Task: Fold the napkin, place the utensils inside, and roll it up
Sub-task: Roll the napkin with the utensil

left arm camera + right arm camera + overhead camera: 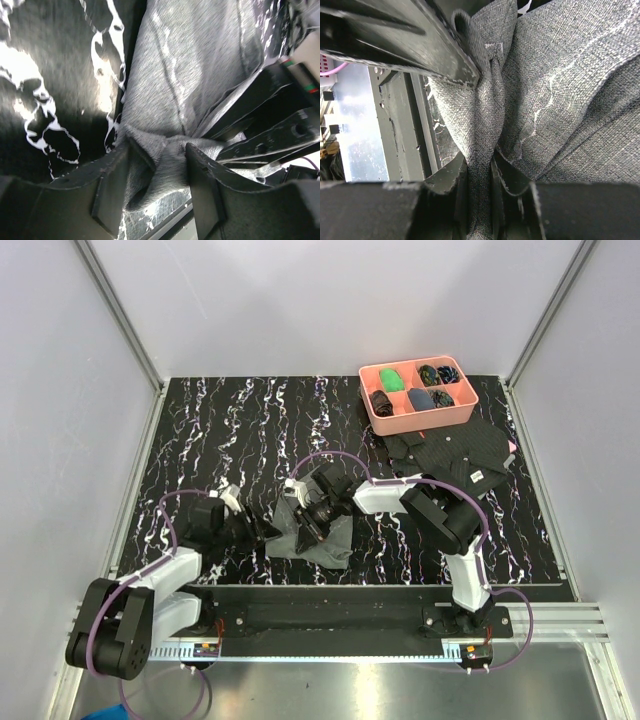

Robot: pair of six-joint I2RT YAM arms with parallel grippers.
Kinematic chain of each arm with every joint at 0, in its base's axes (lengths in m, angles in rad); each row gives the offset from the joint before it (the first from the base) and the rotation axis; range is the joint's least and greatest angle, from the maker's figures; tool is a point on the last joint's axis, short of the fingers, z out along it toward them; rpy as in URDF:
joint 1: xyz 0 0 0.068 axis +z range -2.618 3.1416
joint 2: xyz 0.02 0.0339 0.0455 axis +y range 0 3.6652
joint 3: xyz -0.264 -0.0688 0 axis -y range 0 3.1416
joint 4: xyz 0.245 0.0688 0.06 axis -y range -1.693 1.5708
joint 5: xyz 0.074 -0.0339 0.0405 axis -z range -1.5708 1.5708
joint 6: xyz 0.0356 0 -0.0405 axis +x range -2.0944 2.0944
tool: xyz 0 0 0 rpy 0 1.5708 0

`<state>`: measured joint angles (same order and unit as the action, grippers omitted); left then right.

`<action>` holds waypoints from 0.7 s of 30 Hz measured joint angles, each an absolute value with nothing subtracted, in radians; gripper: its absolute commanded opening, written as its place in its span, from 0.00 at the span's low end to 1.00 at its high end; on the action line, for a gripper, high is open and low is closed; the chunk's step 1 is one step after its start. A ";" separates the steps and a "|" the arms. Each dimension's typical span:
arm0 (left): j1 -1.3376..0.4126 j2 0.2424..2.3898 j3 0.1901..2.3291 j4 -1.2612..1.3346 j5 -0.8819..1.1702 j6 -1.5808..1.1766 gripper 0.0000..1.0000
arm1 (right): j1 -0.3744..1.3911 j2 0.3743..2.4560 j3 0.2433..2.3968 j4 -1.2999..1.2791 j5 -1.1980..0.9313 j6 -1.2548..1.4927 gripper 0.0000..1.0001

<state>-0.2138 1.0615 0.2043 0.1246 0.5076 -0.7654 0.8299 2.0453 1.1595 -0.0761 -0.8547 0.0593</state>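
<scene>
The grey napkin (312, 538) lies bunched at the front middle of the black marbled table. My right gripper (318, 518) comes in from the right and is shut on a narrow fold of the napkin (560, 100); the right wrist view shows the cloth pinched tight between the right gripper (479, 162) fingers. My left gripper (262, 530) is at the napkin's left corner. In the left wrist view the left gripper (157, 147) straddles a raised fold of napkin (180, 75), jaws half open, with a shadowed gap beside one pad. The utensils are out of view.
A pink tray (420, 420) with small dark and green items stands at the back right. A black patterned cloth (460, 455) with a white tag lies in front of it. The table's metal front rail (380, 590) runs just below the napkin.
</scene>
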 measured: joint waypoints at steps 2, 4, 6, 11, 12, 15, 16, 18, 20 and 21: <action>-0.218 1.065 0.194 0.131 0.511 -0.774 0.42 | 0.830 2.046 1.160 -0.076 -0.855 0.059 0.24; -0.221 1.065 0.188 0.143 0.512 -0.782 0.36 | 0.830 2.046 1.162 -0.080 -0.855 0.059 0.25; -0.224 1.064 0.186 0.151 0.514 -0.788 0.25 | 0.830 2.047 1.163 -0.083 -0.854 0.060 0.27; -0.229 1.065 0.184 0.152 0.520 -0.793 0.04 | 0.830 2.047 1.168 -0.091 -0.857 0.073 0.43; -0.229 1.066 0.184 0.152 0.520 -0.796 0.00 | 0.830 2.047 1.169 -0.094 -0.860 0.078 0.51; -0.231 1.089 0.184 0.151 0.521 -0.792 0.00 | 0.831 2.044 1.174 -0.101 -0.876 0.096 0.62; -0.231 1.103 0.184 0.151 0.522 -0.791 0.00 | 0.832 2.039 1.175 -0.102 -0.883 0.099 0.64; -0.231 1.124 0.185 0.152 0.525 -0.792 0.00 | 0.833 2.030 1.175 -0.105 -0.881 0.105 0.67; -0.231 1.140 0.194 0.148 0.530 -0.791 0.00 | 0.833 2.023 1.175 -0.110 -0.875 0.108 0.70; -0.231 1.148 0.202 0.141 0.532 -0.790 0.00 | 0.833 2.020 1.175 -0.112 -0.873 0.110 0.71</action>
